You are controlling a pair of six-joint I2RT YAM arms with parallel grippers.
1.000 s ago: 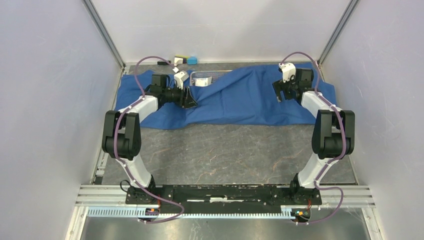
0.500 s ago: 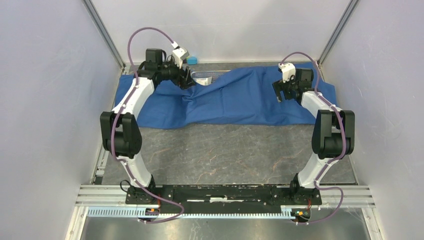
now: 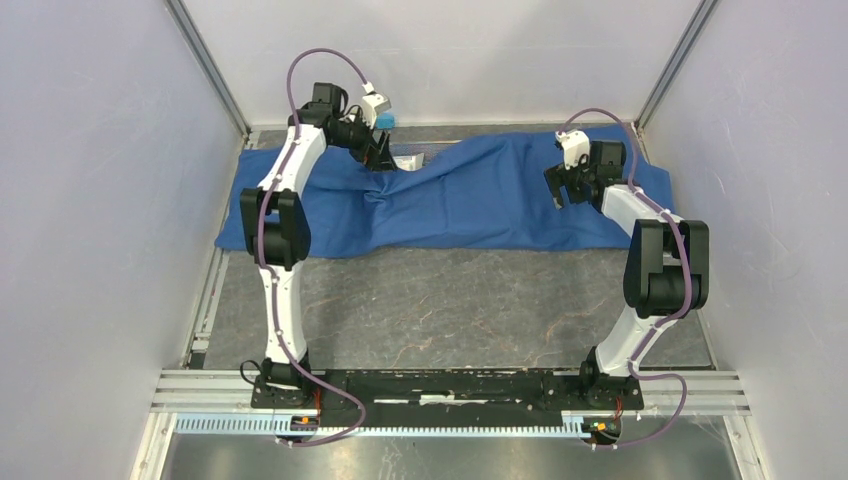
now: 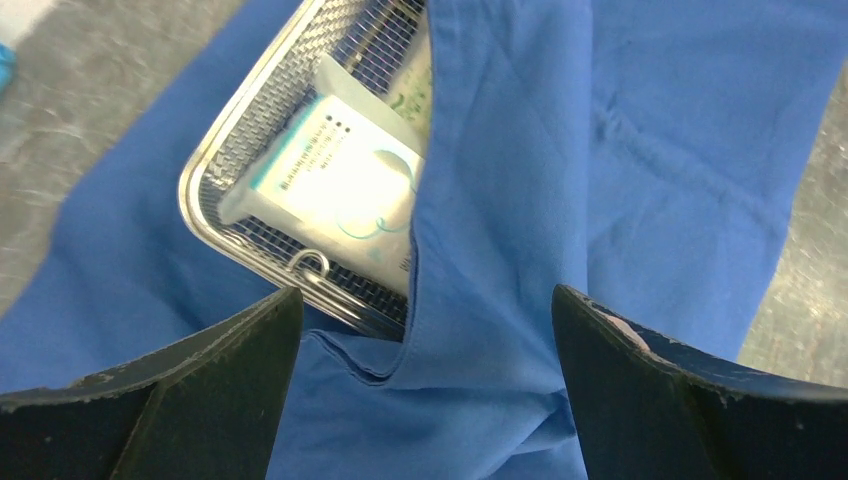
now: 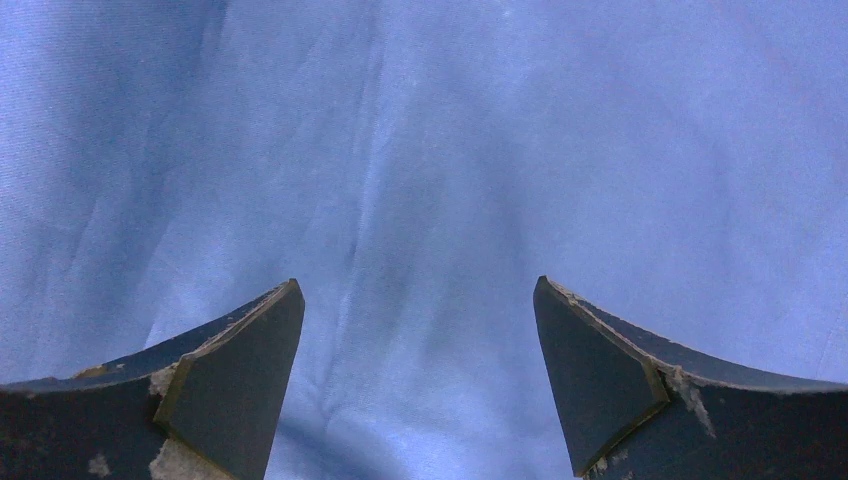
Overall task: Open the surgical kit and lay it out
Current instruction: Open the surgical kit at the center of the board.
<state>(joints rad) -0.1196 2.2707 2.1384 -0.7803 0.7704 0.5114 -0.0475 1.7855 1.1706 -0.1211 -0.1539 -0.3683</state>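
Mid-frame, blue cloth wrap mostly over kit. Upper left: wire-mesh basket corner, white packet bared. Fingers spread, empty: left gripper, right gripper. Layout not begun.

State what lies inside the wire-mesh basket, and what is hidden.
The wire-mesh basket holds a white and green packet, with a second packet partly showing behind it. The blue cloth drapes over the rest of the basket, so whatever else lies there is hidden.

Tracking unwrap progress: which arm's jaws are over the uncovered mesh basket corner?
The left gripper: its wrist view shows the mesh basket corner and a white packet beside the blue cloth. The right gripper sees only cloth.
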